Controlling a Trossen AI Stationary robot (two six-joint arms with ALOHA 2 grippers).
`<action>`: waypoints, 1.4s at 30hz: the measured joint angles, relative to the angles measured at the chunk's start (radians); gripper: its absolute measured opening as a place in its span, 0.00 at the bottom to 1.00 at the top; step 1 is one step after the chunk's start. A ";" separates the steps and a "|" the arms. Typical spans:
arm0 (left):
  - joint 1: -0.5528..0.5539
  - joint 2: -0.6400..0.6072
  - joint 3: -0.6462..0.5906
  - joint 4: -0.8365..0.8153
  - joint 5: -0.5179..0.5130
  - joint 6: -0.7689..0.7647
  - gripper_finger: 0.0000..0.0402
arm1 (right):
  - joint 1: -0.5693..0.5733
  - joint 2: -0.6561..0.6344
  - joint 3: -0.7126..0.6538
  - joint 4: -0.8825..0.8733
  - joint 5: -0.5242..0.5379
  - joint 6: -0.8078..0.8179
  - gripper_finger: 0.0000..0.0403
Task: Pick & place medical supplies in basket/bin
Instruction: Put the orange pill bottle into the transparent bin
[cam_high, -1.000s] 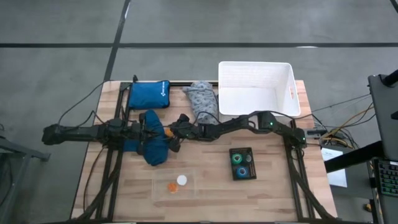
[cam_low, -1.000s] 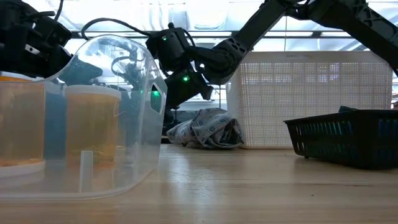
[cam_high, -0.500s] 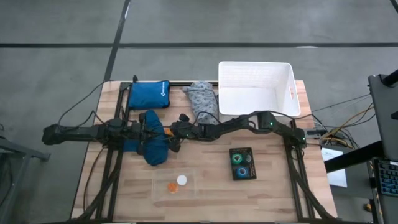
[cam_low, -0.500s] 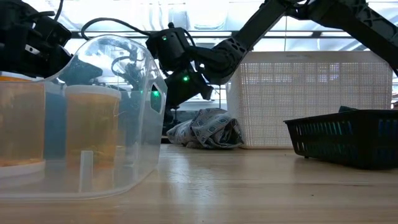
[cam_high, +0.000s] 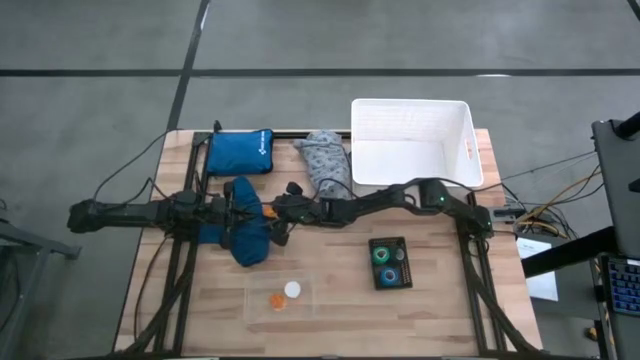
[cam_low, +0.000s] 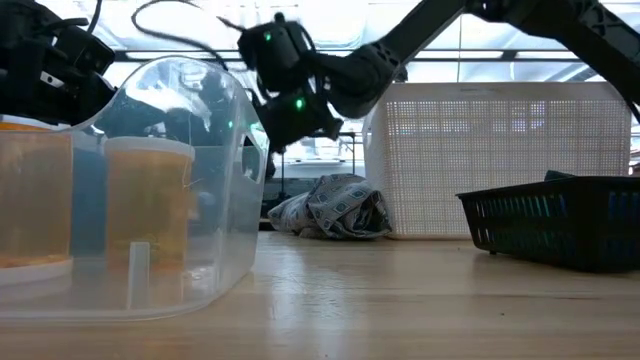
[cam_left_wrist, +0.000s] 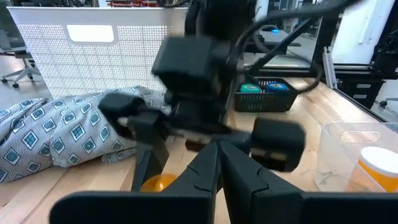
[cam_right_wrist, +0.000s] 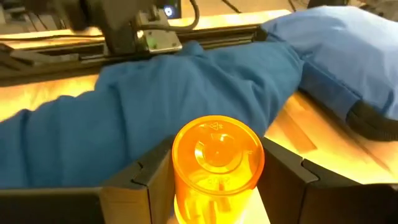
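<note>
My right gripper reaches across to the table's left half and is shut on a small round orange vial. My left gripper faces it, fingers shut, over the dark blue cloth, which lies heaped on the table. The pale grey patterned cloth lies against the white tub's left wall. Two more orange vials sit in a clear tray. Green and blue tape rolls sit in a small black basket. My right gripper pinches the orange vial by its round side wall, one finger on each side. The fingers come level from the table's right. The vial's end faces the wrist camera; its underside is hidden. My left gripper: I cannot tell whether it touches the dark blue cloth.
The flat bright blue zip pouch lies at the far left corner. The clear tray stands at the near edge, the black basket to its right. Bare wood shows between the tub and the black basket.
My right gripper has risen in the last half second, seen in the low view, staying shut on the orange vial. The left arm and the cloths have kept still.
</note>
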 joint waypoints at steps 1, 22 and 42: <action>0.000 0.000 0.000 0.000 0.000 0.000 0.06 | 0.003 -0.009 0.000 -0.008 -0.001 -0.001 0.45; 0.000 0.006 0.000 0.000 0.000 -0.003 0.06 | 0.176 -0.341 -0.169 -0.242 -0.040 -0.055 0.45; 0.000 0.021 0.000 0.000 0.000 -0.003 0.06 | 0.275 -0.313 -0.358 0.350 -0.393 0.012 0.45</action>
